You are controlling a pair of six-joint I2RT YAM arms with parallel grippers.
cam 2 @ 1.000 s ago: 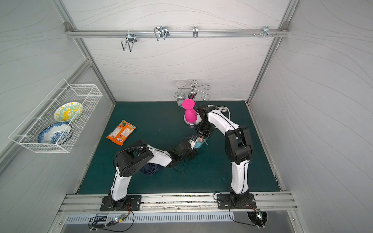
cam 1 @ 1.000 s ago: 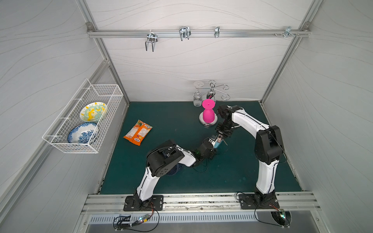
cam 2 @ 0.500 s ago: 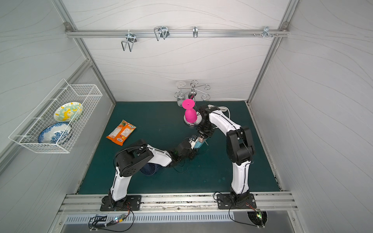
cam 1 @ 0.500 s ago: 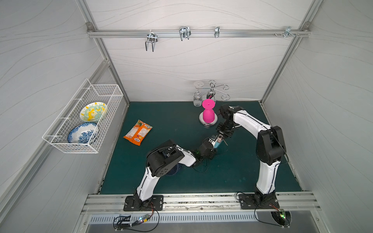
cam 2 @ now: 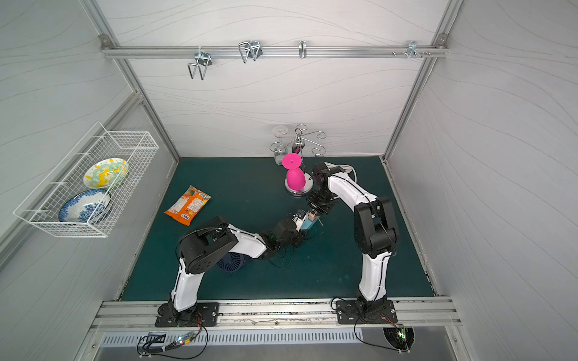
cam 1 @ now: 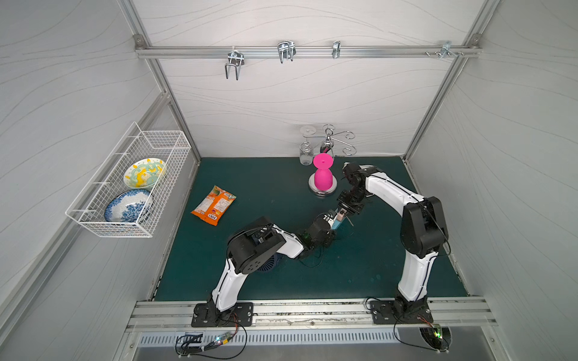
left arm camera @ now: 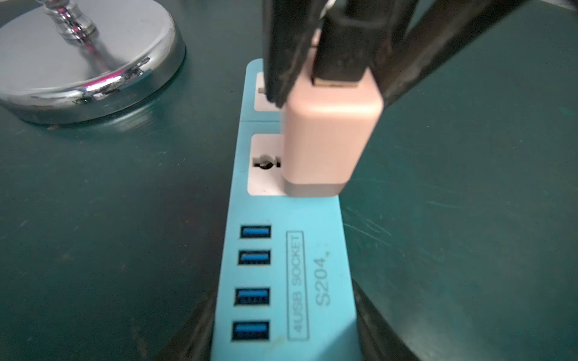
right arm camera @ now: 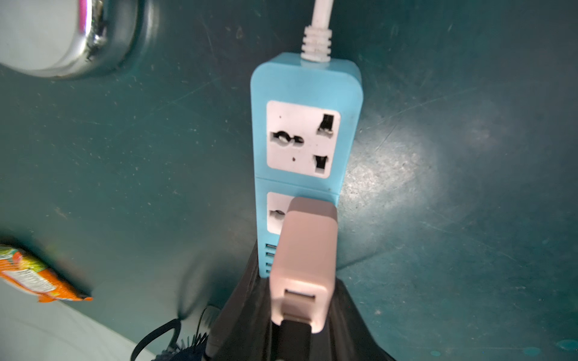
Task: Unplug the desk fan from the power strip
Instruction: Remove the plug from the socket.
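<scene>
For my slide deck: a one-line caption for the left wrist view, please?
Right end effector grips the pink cube plug, seated in the light-blue power strip.

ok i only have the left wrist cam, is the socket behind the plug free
observer: yes, the right wrist view shows the far socket of the power strip empty; the pink plug covers the near one
operator: where does the strip's cord leave
observer: the white cord exits the end past that empty socket
operator: and the fan
observer: in a top view the desk fan lies half hidden under the left arm
</scene>
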